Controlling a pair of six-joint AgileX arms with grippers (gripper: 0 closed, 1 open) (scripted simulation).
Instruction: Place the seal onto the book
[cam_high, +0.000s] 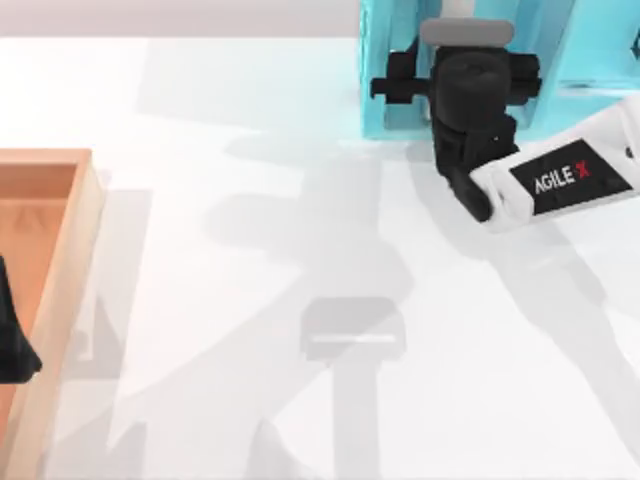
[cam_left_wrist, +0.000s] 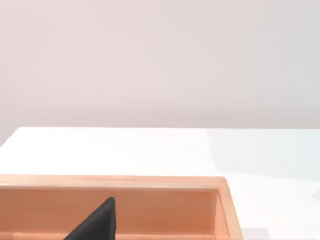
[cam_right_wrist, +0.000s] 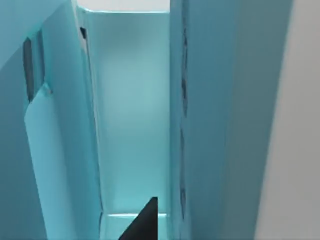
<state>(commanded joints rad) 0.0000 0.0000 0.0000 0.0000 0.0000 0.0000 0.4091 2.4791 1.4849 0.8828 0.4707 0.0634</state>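
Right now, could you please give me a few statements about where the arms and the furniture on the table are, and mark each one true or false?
1. The right arm reaches to the teal shelf unit at the table's far edge. True.
2. The wooden tray sits at the right side of the table. False: it is at the left edge.
3. The right wrist view looks into a teal compartment. True.
4. The left tool hovers over the teal shelf unit. False: its dark tip shows over the wooden tray.
5. The middle of the white table bears only shadows. True.
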